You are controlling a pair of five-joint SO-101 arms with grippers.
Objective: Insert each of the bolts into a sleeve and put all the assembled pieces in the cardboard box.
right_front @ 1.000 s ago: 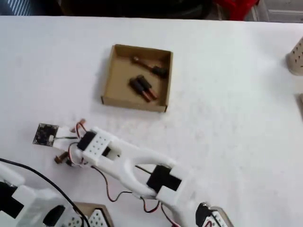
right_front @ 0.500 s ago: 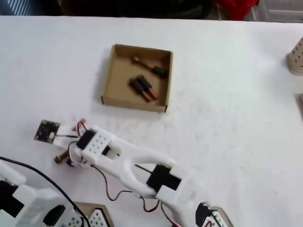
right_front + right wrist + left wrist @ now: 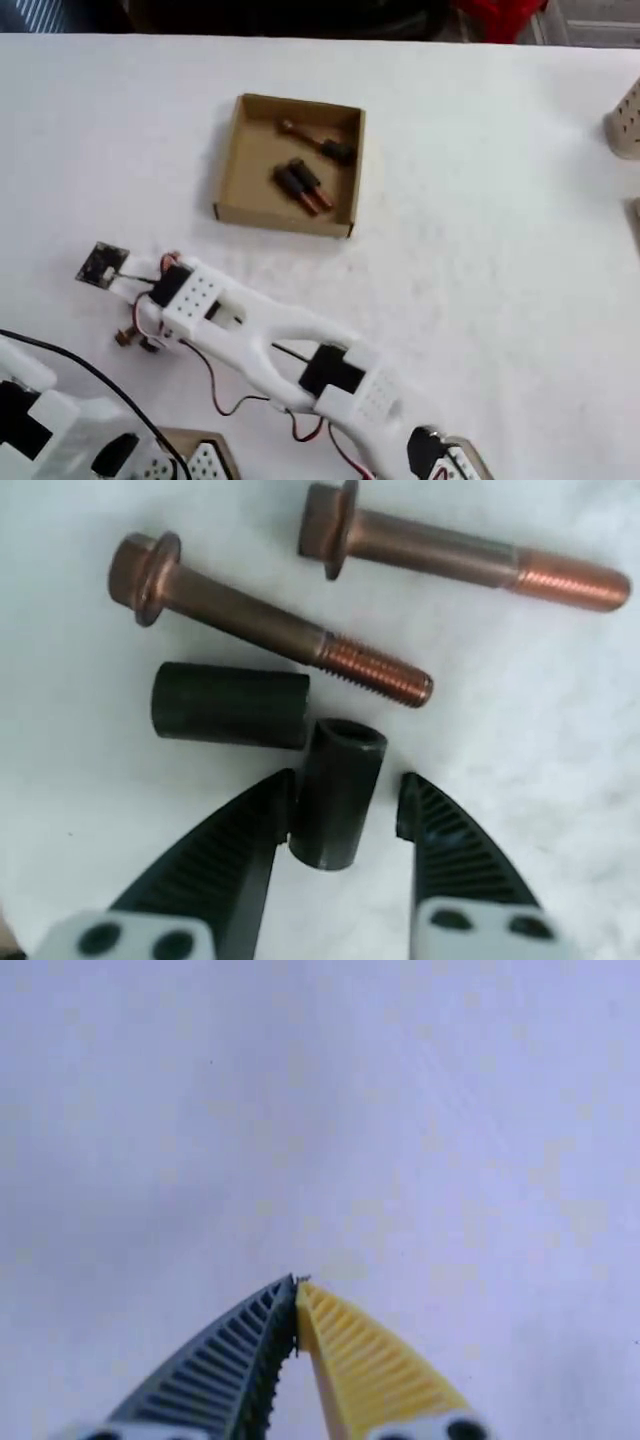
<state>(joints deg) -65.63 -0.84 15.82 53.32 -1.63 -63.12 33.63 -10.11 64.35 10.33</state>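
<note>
Two copper bolts point(image 3: 270, 615) point(image 3: 460, 555) lie side by side on the white table. Beside them lies a black sleeve point(image 3: 230, 705). A second black sleeve point(image 3: 335, 800) stands tilted between the fingers of my right gripper point(image 3: 346, 777), which is open; one finger touches it and the other stands a little apart. From above, the right arm point(image 3: 200, 295) stretches to the left near side of the table, with a bolt point(image 3: 125, 337) by its tip. The cardboard box point(image 3: 240, 160) farther back holds assembled pieces point(image 3: 300, 185). My left gripper point(image 3: 296, 1288) is shut over bare table.
The left arm's base point(image 3: 60, 430) sits at the near left corner, with a brown object point(image 3: 190, 445) beside it. Red and black wires point(image 3: 225, 395) hang under the right arm. A beige object point(image 3: 625, 120) stands at the right edge.
The right arm's wrist has shifted slightly away from the near edge, its small camera board moving farther back. The box and its contents have not moved.
</note>
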